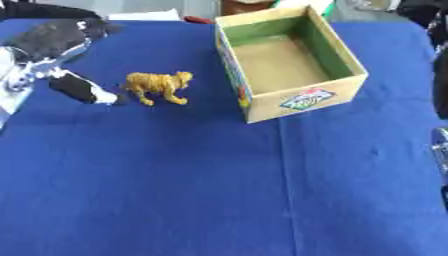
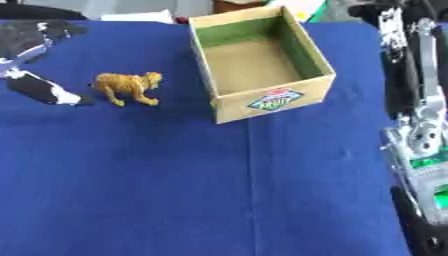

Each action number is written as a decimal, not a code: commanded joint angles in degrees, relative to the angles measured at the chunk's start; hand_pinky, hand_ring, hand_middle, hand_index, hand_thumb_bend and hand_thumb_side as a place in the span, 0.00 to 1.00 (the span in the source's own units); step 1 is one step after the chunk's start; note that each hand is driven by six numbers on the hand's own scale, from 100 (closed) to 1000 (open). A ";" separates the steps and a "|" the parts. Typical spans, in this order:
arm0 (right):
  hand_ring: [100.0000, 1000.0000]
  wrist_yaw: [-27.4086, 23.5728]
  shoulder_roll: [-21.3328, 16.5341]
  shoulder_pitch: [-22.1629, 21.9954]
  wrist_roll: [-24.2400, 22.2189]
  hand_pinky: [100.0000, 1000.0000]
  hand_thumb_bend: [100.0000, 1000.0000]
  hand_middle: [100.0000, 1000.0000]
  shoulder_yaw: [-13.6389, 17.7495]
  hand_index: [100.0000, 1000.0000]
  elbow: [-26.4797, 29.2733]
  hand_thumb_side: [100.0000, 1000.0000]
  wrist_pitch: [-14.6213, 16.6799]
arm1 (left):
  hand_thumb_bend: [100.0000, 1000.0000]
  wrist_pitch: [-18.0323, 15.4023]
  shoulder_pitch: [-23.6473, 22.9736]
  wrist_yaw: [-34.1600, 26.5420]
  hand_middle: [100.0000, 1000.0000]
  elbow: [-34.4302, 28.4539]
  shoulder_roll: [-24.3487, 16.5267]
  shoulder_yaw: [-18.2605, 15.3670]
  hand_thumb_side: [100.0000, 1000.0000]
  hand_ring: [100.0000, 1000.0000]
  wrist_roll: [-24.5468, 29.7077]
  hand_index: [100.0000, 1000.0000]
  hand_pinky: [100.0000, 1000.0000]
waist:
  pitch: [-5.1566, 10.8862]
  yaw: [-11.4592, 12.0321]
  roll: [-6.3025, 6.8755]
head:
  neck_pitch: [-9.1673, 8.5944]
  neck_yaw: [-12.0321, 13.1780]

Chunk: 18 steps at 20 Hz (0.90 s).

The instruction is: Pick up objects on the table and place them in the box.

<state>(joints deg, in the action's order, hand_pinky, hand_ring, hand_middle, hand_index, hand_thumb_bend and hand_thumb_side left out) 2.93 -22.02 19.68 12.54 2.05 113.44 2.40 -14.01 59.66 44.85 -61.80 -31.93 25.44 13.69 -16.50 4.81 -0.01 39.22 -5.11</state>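
Tiger toy [image 1: 158, 86] upright on cloth; left hand [image 1: 83, 90] just beside it, fingers extended.

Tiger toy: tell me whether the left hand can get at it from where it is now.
Probably yes. The left hand sits just to the left of the tiger toy, its fingers pointing at it with only bare blue cloth between. The box stands on the toy's other side, out of the way.
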 commanded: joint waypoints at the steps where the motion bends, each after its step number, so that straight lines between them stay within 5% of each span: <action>1: 0.70 -0.33 -1.60 0.79 -0.28 0.85 0.00 0.70 0.03 0.85 1.15 0.83 0.15 | 0.70 -0.25 2.02 -1.92 0.85 0.66 0.09 -1.27 0.55 0.84 2.80 1.00 0.69 | 0.94 -0.13 0.17 | -0.18 0.26; 11: 0.70 -0.38 -1.60 0.89 -0.31 0.85 0.00 0.70 -0.12 0.85 1.15 0.82 0.12 | 0.62 4.22 4.54 -6.78 0.83 4.78 2.57 -3.44 0.43 0.82 11.42 0.94 0.66 | 0.36 -2.04 1.18 | -0.67 1.06; 18: 0.70 -0.46 -1.61 0.99 -0.27 0.85 0.00 0.70 -0.10 0.85 1.15 0.81 0.26 | 0.44 7.61 5.40 -4.00 0.84 8.91 3.58 -6.77 0.34 0.82 17.75 0.93 0.66 | 0.02 -3.06 1.64 | -1.06 1.94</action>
<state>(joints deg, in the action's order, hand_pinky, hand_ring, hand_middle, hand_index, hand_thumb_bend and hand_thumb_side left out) 2.90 -22.05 19.96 12.40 1.74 113.44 2.41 -6.75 63.62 40.28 -52.87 -27.64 19.85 30.32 -17.49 1.76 1.65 38.70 -3.43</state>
